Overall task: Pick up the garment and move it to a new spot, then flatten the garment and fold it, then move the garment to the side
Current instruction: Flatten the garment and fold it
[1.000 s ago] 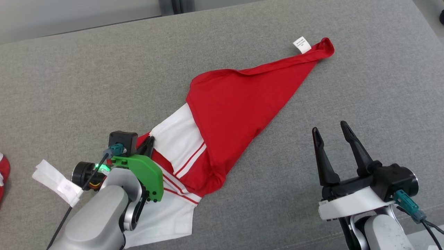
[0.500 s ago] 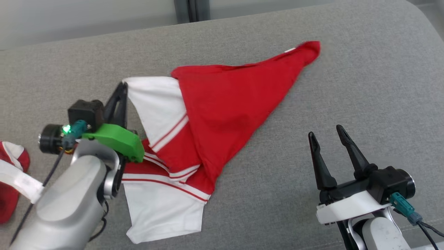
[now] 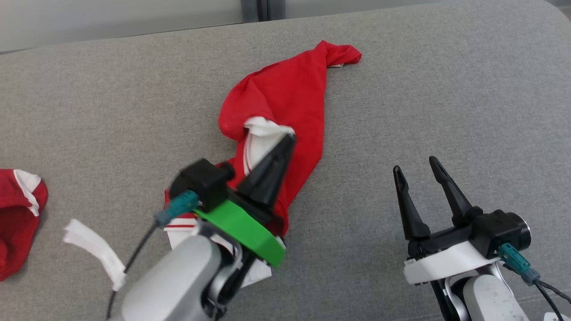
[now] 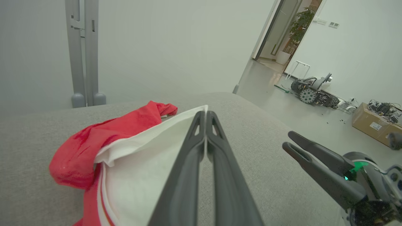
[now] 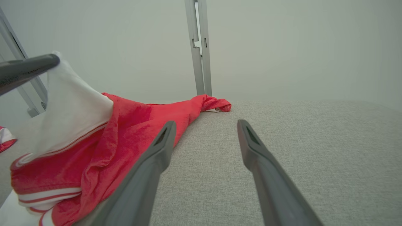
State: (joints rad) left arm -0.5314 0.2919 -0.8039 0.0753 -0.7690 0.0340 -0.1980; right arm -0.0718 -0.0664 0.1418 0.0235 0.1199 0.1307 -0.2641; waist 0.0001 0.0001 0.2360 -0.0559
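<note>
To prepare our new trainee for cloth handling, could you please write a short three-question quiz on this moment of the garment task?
1. True or false: the left pincer is shut on the garment's white part.
2. The right pincer is: A. shut on cloth; B. open and empty; C. pressing the garment.
3. What colour is the surface under the garment?
Key: 1 true; 2 B; 3 grey.
</note>
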